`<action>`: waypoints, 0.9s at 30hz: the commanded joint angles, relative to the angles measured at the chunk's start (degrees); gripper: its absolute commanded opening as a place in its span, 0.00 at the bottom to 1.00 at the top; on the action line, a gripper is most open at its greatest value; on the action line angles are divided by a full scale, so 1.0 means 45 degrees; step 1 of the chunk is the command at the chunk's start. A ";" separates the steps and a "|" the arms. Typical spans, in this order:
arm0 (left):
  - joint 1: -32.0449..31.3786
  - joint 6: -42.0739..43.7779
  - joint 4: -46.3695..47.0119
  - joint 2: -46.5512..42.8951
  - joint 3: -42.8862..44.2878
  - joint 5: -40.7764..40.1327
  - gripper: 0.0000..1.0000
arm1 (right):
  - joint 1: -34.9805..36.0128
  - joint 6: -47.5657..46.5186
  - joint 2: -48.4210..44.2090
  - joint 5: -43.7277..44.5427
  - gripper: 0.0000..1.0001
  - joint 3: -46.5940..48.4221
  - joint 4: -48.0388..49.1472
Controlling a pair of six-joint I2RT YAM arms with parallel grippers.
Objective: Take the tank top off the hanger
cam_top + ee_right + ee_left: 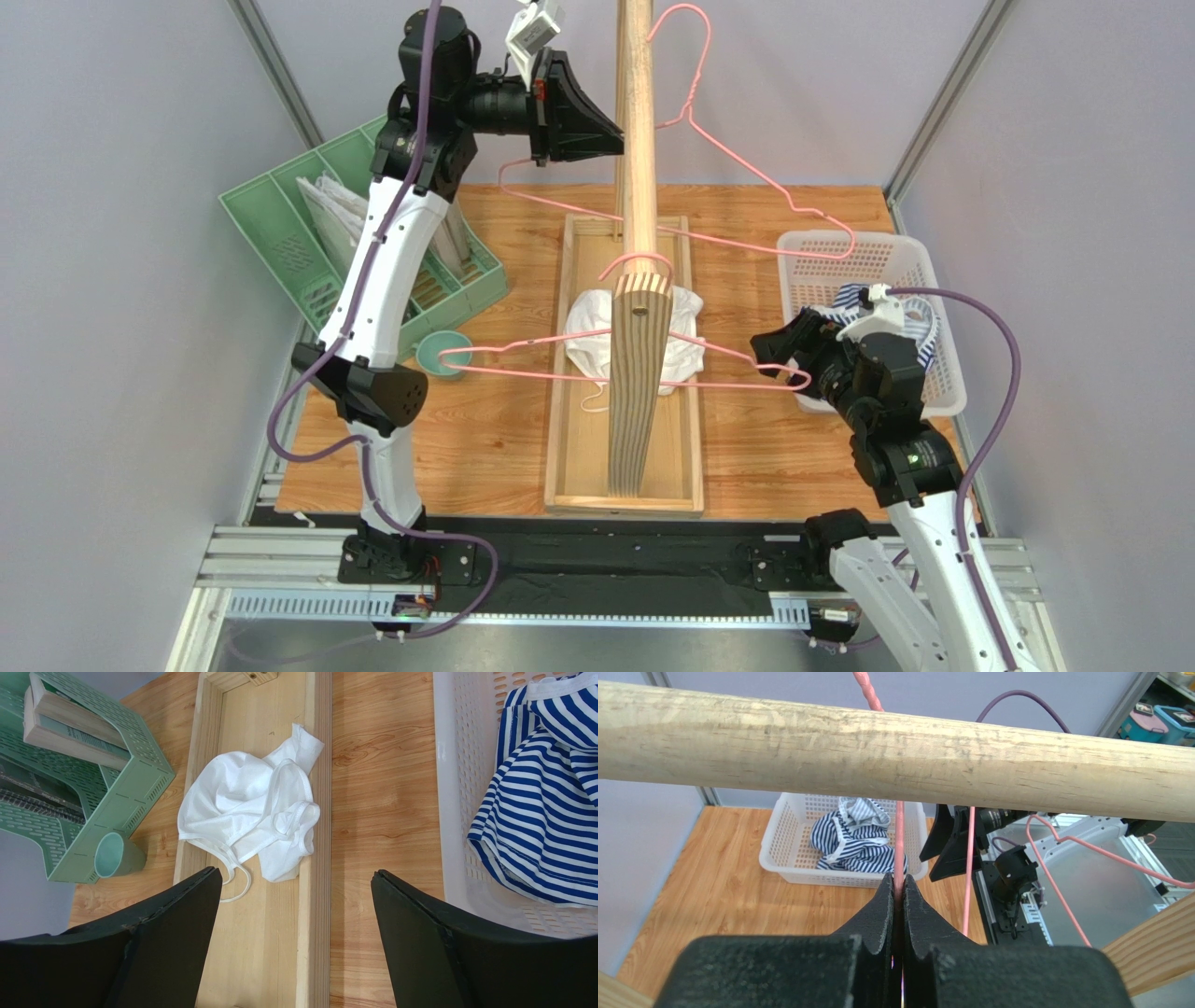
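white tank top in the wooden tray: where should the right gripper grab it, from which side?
Pinch the bunched folds near the middle of the white tank top, coming straight down. It lies crumpled low between the wooden tray rails, which block a sideways approach; the open right gripper hangs off to one side of it.

We see the white tank top (pixel 249 815) lying crumpled, straps loose, in the wooden tray (pixel 267 952). The pink wire hanger (pixel 899 843) appears bare, hanging from the wooden rod (pixel 878 749) above.
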 commanded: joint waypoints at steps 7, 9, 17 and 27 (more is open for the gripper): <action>0.0411 0.1516 0.0028 -0.2340 -0.2770 -0.1901 0.00 | -0.0082 -0.0382 -0.0167 0.0077 0.85 0.0340 -0.0191; 0.0508 0.1966 -0.0324 -0.2709 -0.2987 -0.2409 0.00 | -0.0101 -0.0401 -0.0128 -0.0001 0.84 0.0282 -0.0171; 0.0529 0.2221 -0.0538 -0.3123 -0.3320 -0.2978 0.00 | -0.0082 -0.0226 0.0028 -0.0138 0.84 0.0008 -0.0073; 0.0606 0.3295 -0.1046 -0.3942 -0.4902 -0.4383 0.00 | -0.0120 -0.0382 0.0419 0.0057 0.85 -0.0011 -0.0132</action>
